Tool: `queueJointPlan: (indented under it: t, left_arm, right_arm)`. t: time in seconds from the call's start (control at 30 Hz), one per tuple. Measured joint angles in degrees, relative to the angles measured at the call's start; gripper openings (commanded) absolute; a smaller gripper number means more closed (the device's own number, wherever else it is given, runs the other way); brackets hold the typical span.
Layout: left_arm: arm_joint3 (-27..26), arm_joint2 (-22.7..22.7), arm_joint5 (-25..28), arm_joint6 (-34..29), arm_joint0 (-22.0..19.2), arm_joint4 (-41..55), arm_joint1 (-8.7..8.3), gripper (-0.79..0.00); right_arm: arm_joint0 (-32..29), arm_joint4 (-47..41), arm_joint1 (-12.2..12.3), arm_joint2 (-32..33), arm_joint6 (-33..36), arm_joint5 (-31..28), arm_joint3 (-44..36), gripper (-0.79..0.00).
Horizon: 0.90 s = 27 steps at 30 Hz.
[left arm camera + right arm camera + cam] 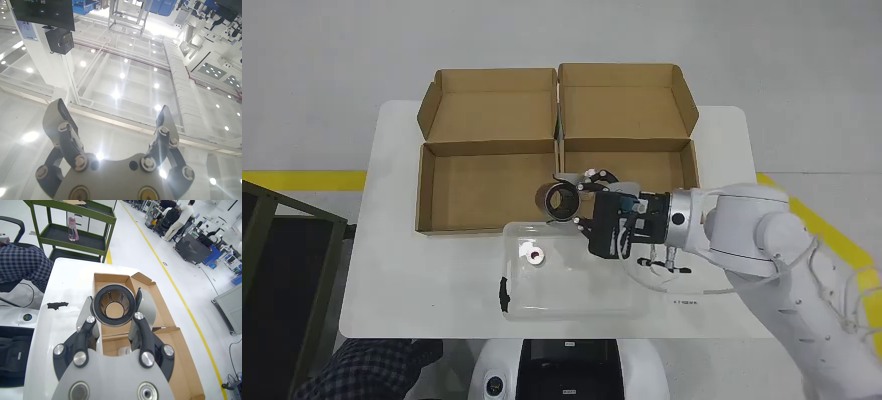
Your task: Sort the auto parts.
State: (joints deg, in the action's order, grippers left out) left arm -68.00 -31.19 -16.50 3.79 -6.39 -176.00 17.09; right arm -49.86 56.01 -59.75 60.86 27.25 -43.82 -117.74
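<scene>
My right gripper [578, 200] [114, 299] is shut on a black-rimmed metal sleeve bearing [562, 201] [114, 308], held roughly upright in the air. It hangs over the seam where the left cardboard box [482, 195] [111, 282] meets the right cardboard box [627, 165] [170, 351], near their front walls. A small white part with a red centre [533, 254] lies in the clear plastic tray [572, 290]. Small white round parts [124, 351] lie in the right box under the gripper. My left gripper [111, 106] points up at the ceiling, open, with nothing between its fingers.
Both boxes stand side by side at the back of the white table [392, 270], with their lids folded back. The clear tray sits at the table's front edge, a black scrap [504, 293] on its left rim. A green shelf cart [75, 228] stands off the table's left side.
</scene>
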Motion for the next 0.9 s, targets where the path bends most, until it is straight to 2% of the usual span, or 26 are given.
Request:
queueJointPlan:
  t: [0.47, 0.9]
  left_arm:
    - [0.00, 0.00, 0.00, 0.00, 0.00, 0.00, 0.00, 0.000]
    - [0.00, 0.00, 0.00, 0.00, 0.00, 0.00, 0.00, 0.000]
  right_arm:
    - [4.22, -1.50, -0.36, 1.55, -0.76, 2.04, -0.44, -0.785]
    - [4.72, -1.54, -0.38, 2.02, -0.92, 2.13, -0.72, -0.785]
